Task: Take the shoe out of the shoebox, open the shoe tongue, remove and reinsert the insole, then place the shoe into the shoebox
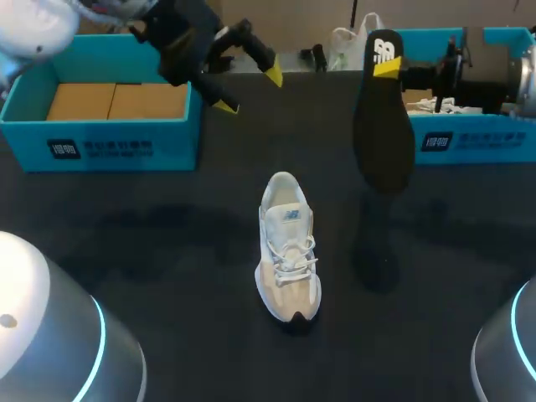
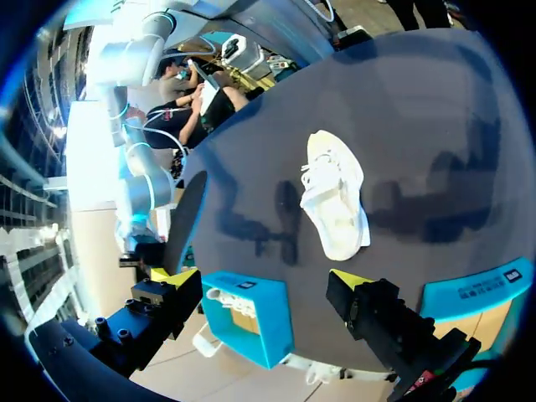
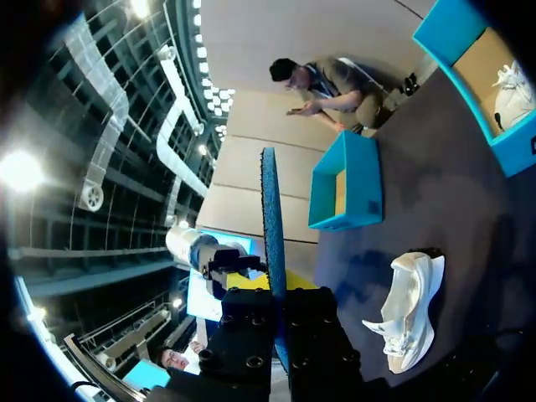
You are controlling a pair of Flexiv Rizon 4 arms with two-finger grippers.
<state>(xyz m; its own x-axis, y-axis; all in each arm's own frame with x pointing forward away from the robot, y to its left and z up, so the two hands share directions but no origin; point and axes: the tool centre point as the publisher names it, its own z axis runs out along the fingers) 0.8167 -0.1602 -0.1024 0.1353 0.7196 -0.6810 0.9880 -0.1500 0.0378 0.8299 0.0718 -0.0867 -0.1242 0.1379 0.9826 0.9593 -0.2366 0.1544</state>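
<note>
The shoe stands on its sole in the middle of the table, not in a box. Its long way runs near to far, with the toe toward the robot and the heel away. It looks light, soft on top and firm below, so the heel rim seems a good place to hold. Farther back, the right gripper pinches the insole by its heel end. The insole hangs straight down, toe end low. It looks thin and bendy, so it may flop. The left gripper is wide open and holds nothing, by the left box. The right box sits behind the insole.
</note>
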